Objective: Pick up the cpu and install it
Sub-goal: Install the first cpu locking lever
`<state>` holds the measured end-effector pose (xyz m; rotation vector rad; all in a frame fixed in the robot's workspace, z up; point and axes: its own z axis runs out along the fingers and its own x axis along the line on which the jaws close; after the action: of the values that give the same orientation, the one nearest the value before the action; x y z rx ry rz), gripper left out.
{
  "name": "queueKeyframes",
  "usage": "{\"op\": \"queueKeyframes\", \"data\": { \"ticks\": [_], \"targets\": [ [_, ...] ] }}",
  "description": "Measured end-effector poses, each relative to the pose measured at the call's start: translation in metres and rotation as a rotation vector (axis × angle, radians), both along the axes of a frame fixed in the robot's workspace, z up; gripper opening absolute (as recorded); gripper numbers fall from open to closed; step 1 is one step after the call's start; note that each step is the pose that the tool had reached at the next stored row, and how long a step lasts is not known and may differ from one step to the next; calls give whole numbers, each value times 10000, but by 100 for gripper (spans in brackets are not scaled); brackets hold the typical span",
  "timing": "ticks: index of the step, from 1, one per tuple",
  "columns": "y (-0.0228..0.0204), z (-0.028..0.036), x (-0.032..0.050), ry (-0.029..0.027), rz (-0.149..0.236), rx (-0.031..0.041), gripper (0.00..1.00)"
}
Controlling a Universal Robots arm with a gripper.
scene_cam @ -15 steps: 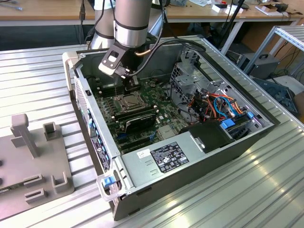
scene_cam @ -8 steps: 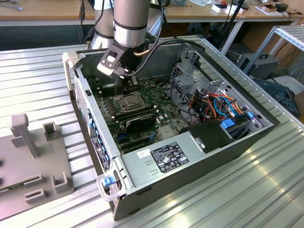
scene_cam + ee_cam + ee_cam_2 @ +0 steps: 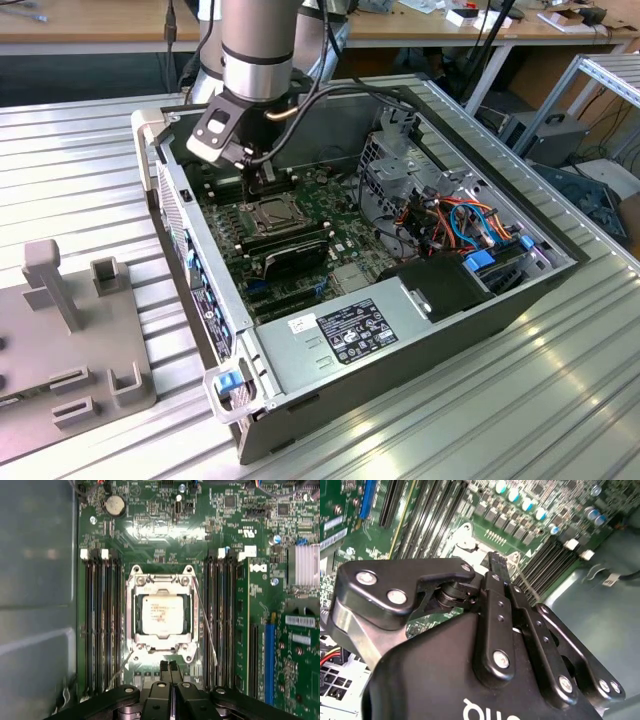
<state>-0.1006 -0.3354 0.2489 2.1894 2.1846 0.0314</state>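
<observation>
Gripper (image 3: pixel 170 667) closed, fingertips pressed together, holding nothing, just beside socket frame (image 3: pixel 160 580). CPU (image 3: pixel 270 212) lying seated in socket, left of centre in the exterior view's upper half. Placement judged done. Any further move calls for clearance from lever wire (image 3: pixel 205 625).

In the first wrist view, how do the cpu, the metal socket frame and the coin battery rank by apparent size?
Largest: metal socket frame.
Then: cpu.
Smallest: coin battery.
All lie at similar depth, so nearness hardly matters.
</observation>
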Motion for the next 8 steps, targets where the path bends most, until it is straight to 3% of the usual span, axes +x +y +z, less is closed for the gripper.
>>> {"op": "queueKeyframes", "data": {
  "ticks": [2, 8],
  "targets": [
    [1, -1, -50, -12, -1, 2, 11],
    [0, 48, -53, -11, 0, -1, 11]
  ]
}}
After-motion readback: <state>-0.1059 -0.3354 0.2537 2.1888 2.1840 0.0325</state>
